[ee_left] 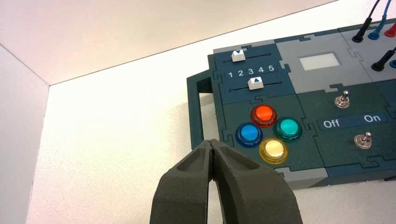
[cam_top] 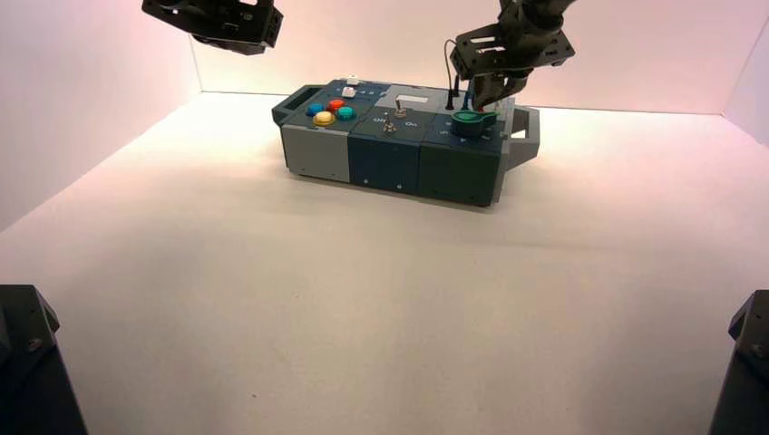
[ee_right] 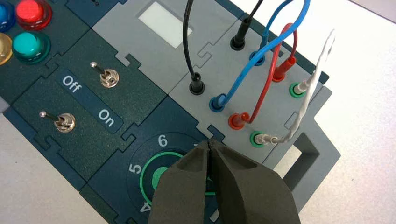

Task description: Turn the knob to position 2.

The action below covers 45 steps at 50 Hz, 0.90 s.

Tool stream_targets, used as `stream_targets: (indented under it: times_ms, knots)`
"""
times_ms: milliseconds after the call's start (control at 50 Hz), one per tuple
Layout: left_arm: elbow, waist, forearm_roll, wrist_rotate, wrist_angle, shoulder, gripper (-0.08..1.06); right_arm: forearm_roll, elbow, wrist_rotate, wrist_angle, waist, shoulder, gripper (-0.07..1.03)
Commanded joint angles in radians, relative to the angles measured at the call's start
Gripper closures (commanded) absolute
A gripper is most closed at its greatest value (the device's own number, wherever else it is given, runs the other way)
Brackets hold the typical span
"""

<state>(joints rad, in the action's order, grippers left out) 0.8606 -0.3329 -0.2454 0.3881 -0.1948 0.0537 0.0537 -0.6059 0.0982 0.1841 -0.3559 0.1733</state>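
Observation:
The green knob (cam_top: 473, 119) sits on its dark teal base at the right end of the box (cam_top: 390, 161). My right gripper (cam_top: 491, 91) hangs just above and behind it, fingers shut with the tips touching and nothing between them. In the right wrist view the gripper (ee_right: 210, 143) covers most of the knob (ee_right: 161, 178). Only a green edge and the ring with the numbers 6, 5 and 4 show. The pointer tab is hidden. My left gripper (cam_top: 220, 22) is parked high above the box's left end, shut and empty (ee_left: 212, 143).
Two metal toggle switches (ee_right: 108, 77) (ee_right: 65, 122) by the Off/On label lie left of the knob. Black, blue, red and white wires (ee_right: 273, 65) plug in behind it. Coloured push buttons (ee_left: 264, 115), two sliders (ee_left: 238, 55) and end handles (cam_top: 526, 136) also show.

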Motion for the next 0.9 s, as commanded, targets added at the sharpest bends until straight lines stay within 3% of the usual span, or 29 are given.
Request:
stream_targets:
  times_ms: [20,500,900]
  knots:
    - [-0.009,0.005,-0.002,-0.003,-0.009,0.021,1.01,0.000,0.025,0.000,-0.008,0.003,-0.032,0.98]
    - [-0.009,0.005,-0.002,-0.003,-0.009,0.023,1.01,0.000,-0.028,0.000,-0.021,0.006,-0.152,0.98]
    - [-0.011,0.005,0.003,-0.003,-0.011,0.018,1.01,0.005,-0.129,-0.006,-0.057,0.100,-0.270,0.98]
